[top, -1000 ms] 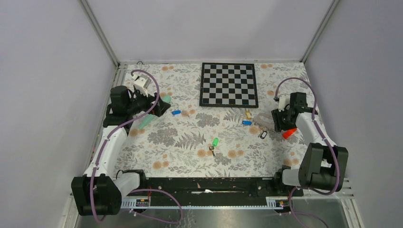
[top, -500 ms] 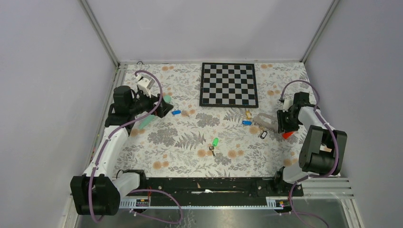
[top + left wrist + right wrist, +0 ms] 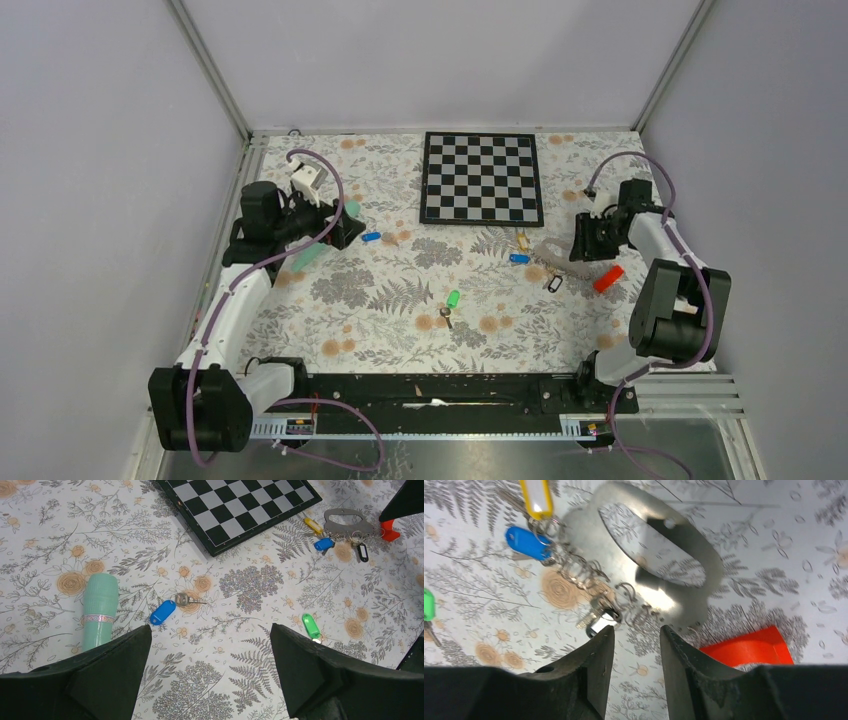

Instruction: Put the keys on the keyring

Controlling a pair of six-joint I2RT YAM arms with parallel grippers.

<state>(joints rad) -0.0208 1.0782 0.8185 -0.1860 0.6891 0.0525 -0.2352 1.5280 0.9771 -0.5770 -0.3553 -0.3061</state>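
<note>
A blue key (image 3: 162, 612) lies just ahead of my left gripper (image 3: 210, 630), which is wide open and empty above the cloth; in the top view the gripper (image 3: 348, 232) is at the left. A green key (image 3: 453, 298) lies mid-table with its metal part (image 3: 445, 316) just below its tag. A yellow key (image 3: 536, 497) and a second blue key (image 3: 528, 542) lie by a silver metal plate (image 3: 684, 540) with wire loops. My right gripper (image 3: 636, 629) hovers over those loops, slightly open and holding nothing; it also shows in the top view (image 3: 582, 240).
A chessboard (image 3: 481, 178) lies at the back. A mint-green cylinder (image 3: 100, 610) is left of my left gripper. A black tag (image 3: 601, 620) and an orange-red cylinder (image 3: 749, 647) lie by my right gripper. Walls close in on both sides.
My right gripper has moved back and left, off the orange-red cylinder to over the silver plate. My left gripper has shifted only slightly.
</note>
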